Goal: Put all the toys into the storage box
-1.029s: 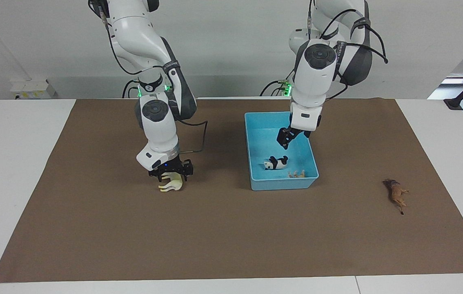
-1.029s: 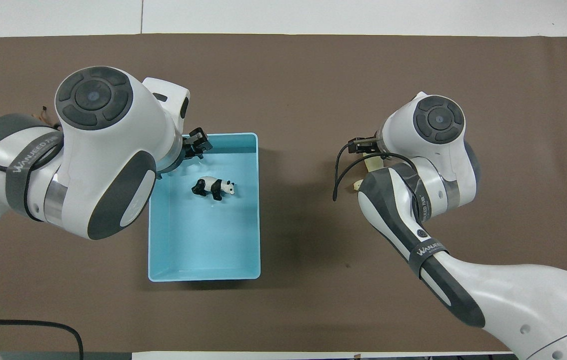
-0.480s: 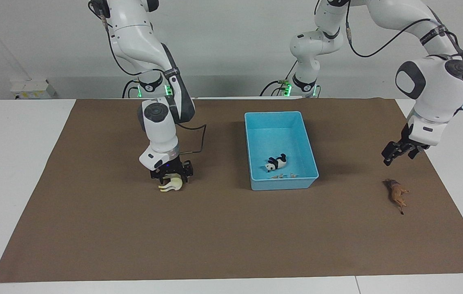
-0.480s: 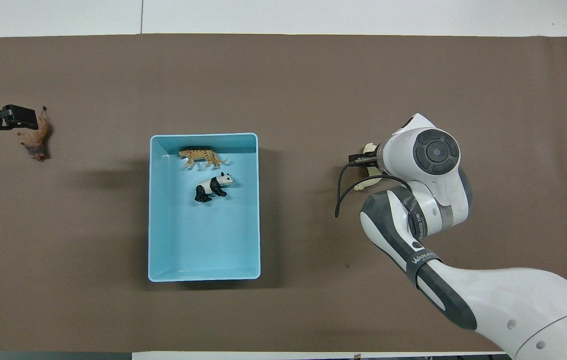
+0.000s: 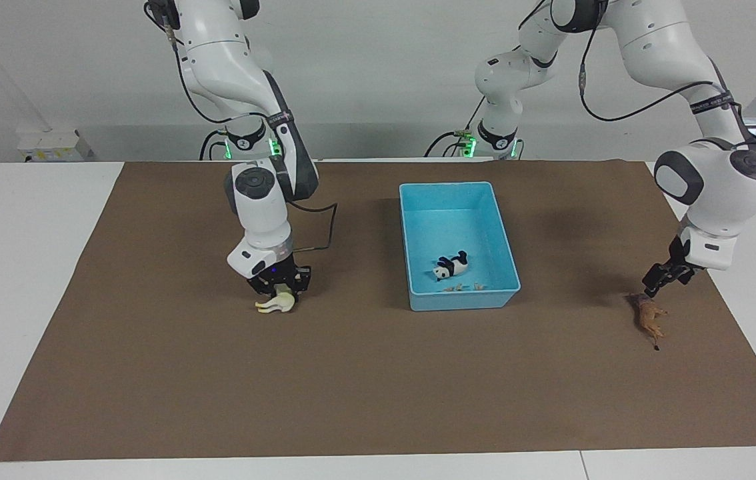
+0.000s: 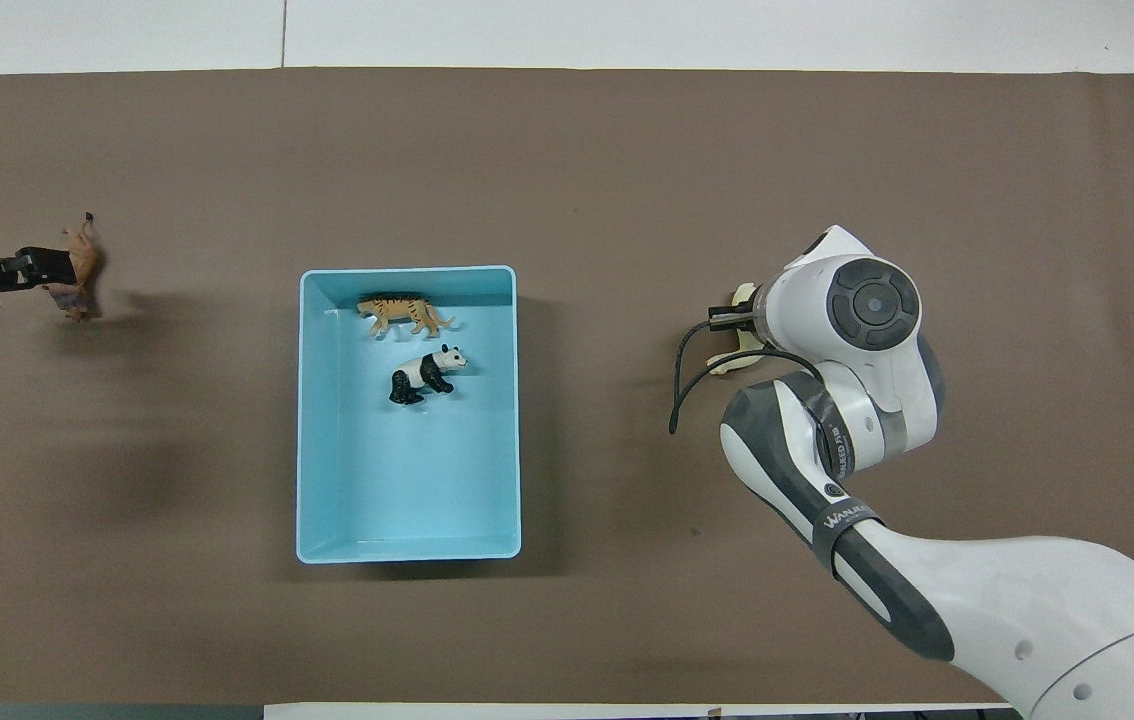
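The light blue storage box [image 5: 411, 233] stands left of centre in the overhead view [image 6: 407, 490]. The panda [image 5: 451, 266] [image 6: 424, 373] and the tiger [image 5: 461, 287] [image 6: 404, 313] lie inside it. The cream horse [image 5: 276, 305] [image 6: 742, 300] lies on the mat toward the right arm's end. My right gripper [image 5: 278, 285] is down on it, and the arm covers most of it from above. The brown lion [image 5: 647, 318] [image 6: 77, 270] lies on the mat toward the left arm's end. My left gripper [image 5: 659, 280] [image 6: 27, 268] is open, low over the lion's head end.
A brown mat [image 5: 378, 387] covers most of the white table. A black cable [image 6: 687, 370] loops off the right arm's wrist beside the horse.
My left arm has swung from over the box to the lion and come down close to it, leaving the tiger in the box. My right gripper has sunk a little onto the horse.
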You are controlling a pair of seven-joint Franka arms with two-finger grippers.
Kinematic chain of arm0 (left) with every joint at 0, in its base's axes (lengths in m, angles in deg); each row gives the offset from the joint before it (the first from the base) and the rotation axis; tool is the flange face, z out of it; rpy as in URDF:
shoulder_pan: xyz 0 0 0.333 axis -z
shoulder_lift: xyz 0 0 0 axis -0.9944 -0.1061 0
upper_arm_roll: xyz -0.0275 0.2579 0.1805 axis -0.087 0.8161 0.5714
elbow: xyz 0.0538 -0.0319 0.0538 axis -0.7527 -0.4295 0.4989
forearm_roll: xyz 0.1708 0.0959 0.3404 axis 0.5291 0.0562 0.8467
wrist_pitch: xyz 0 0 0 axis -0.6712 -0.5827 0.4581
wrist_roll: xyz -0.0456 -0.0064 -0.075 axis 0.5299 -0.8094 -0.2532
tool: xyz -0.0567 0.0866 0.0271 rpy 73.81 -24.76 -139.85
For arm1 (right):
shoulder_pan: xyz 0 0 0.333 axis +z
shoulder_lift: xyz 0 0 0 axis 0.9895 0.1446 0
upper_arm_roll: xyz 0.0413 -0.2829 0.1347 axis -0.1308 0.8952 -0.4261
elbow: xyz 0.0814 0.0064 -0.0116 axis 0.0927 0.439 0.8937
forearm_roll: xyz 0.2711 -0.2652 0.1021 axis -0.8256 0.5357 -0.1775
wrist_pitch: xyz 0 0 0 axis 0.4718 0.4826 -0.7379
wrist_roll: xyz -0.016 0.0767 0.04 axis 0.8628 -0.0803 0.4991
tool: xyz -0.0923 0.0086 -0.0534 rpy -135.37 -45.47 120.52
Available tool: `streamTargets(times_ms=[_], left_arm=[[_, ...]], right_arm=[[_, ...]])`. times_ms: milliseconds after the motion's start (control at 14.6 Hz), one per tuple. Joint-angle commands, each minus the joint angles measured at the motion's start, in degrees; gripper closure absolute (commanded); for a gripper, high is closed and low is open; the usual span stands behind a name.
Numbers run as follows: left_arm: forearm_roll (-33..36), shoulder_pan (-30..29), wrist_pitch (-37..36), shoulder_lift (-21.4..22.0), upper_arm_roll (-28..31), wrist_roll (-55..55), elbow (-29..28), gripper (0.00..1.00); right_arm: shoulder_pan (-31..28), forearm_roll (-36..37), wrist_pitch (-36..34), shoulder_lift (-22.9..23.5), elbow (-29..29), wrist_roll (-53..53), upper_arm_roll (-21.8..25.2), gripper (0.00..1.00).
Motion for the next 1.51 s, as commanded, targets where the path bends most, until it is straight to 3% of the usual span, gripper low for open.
streamTargets(times_ms=[0, 137, 275, 343, 480, 549, 618, 824, 892, 961, 1098, 1235, 1441], left_arm=[[0.31, -0.28, 3.43, 1.08, -0.28, 0.99, -2.99, 0.0], [0.31, -0.46, 6.41, 0.73, -0.28, 0.99, -4.57, 0.0], [0.31, -0.63, 8.79, 0.56, -0.28, 0.99, -6.86, 0.0], [0.31, -0.81, 9.67, 0.55, -0.28, 0.9, -7.91, 0.0], [0.4, -1.34, 10.47, 0.55, -0.28, 0.38, -8.71, 0.0], [0.4, -1.43, 10.47, 0.64, -0.28, 0.37, -8.89, 0.06], [0.4, -1.34, 10.38, 0.73, -0.28, 0.37, -9.06, 0.19], [0.4, -1.08, 9.68, 0.64, -0.28, 0.9, -8.28, 1.0], [0.4, -0.81, 9.68, 0.64, -0.28, 1.07, -7.92, 1.0], [0.4, -0.81, 9.68, 0.64, -0.28, 1.08, -7.83, 1.0], [0.31, -0.64, 6.45, 0.99, -0.46, 1.08, -5.74, 1.0], [-0.04, 0.15, -3.89, 3.0, -0.81, 1.25, -0.13, 1.0], [-0.04, 4.79, -14.19, 8.53, -0.81, 6.85, 3.84, 1.0]], right_arm=[[0.07, 0.06, -9.45, -1.15, -6.9, -0.38, -1.16, 1.0], [1.91, -0.47, -27.17, -0.55, -23.55, -7.64, -3.26, 1.0], [7.34, -2.74, -36.98, 3.57, -38.43, -20.17, -3.71, 1.0], [10.07, -5.37, -36.58, 5.16, -41.8, -28.6, -3.72, 1.0], [15.87, -7.58, -24.08, 6.31, -42.81, -43.75, -3.8, 1.0], [18.33, -8.72, -18.27, 6.66, -41.06, -45.11, -3.8, 1.0], [19.49, -9.43, -14.99, 6.84, -38.35, -45.21, -3.8, 1.0], [23.62, -9.96, -5.32, 10.96, -34.81, -49.92, -3.8, 1.0], [23.98, -9.96, -5.03, 10.97, -33.93, -51.78, -3.8, 1.0], [24.16, -10.05, -5.98, 10.71, -33.4, -52.59, -3.8, 0.03], [24.16, -10.05, -9.05, 10.53, -34.09, -55.39, -3.8, 0.0], [24.07, -10.05, -10.63, 10.01, -34.71, -60.39, -3.63, 0.0], [17.51, -8.82, -21.69, 4.93, -35.33, -56.33, -2.49, 0.0]])
